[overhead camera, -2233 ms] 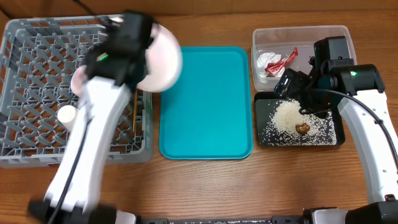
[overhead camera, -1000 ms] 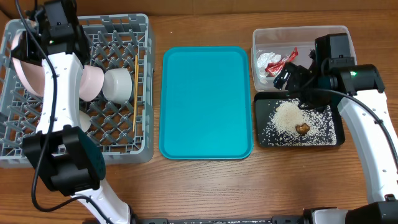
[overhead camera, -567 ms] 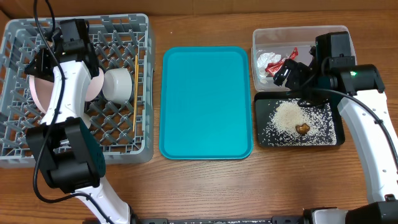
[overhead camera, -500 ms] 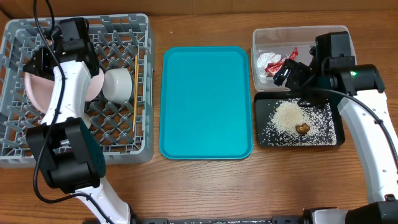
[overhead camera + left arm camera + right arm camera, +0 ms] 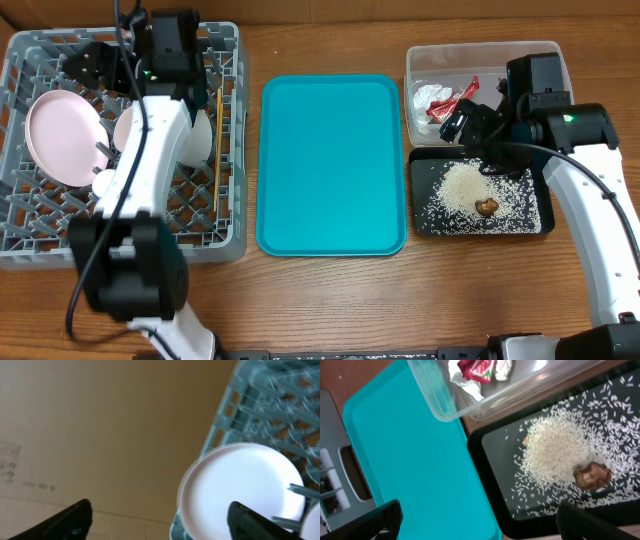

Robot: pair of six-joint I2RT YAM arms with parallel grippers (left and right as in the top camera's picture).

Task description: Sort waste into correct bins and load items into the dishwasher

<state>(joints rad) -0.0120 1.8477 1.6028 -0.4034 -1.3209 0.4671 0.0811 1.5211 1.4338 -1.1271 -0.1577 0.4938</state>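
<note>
The pale pink plate (image 5: 60, 140) (image 5: 245, 490) lies tilted in the left part of the grey dishwasher rack (image 5: 40, 252) (image 5: 265, 405). My left gripper (image 5: 92, 64) (image 5: 160, 522) hovers open above the rack's far left corner, clear of the plate and holding nothing. Beside the plate sit a small pink dish (image 5: 128, 130), a white cup (image 5: 105, 182) and a bowl (image 5: 198, 135) partly hidden by the arm. The chopsticks (image 5: 217, 150) lie along the rack's right side. My right gripper (image 5: 466, 121) (image 5: 480, 525) is open and empty above the black tray (image 5: 545, 222) (image 5: 495, 460), which holds rice (image 5: 463, 185) (image 5: 555, 450) and a brown chunk (image 5: 487, 206) (image 5: 592, 475).
The clear tub (image 5: 485, 58) (image 5: 510, 395) at the back right holds the red-and-white wrapper (image 5: 445, 98) (image 5: 480, 369). A teal serving tray (image 5: 332, 165) (image 5: 405, 460) lies bare between the rack and the bins. Wooden tabletop runs along the front.
My left gripper has opened and let go of the pink plate, which now rests in the rack. The gripper has drawn back toward the rack's far edge. The right arm has stayed still.
</note>
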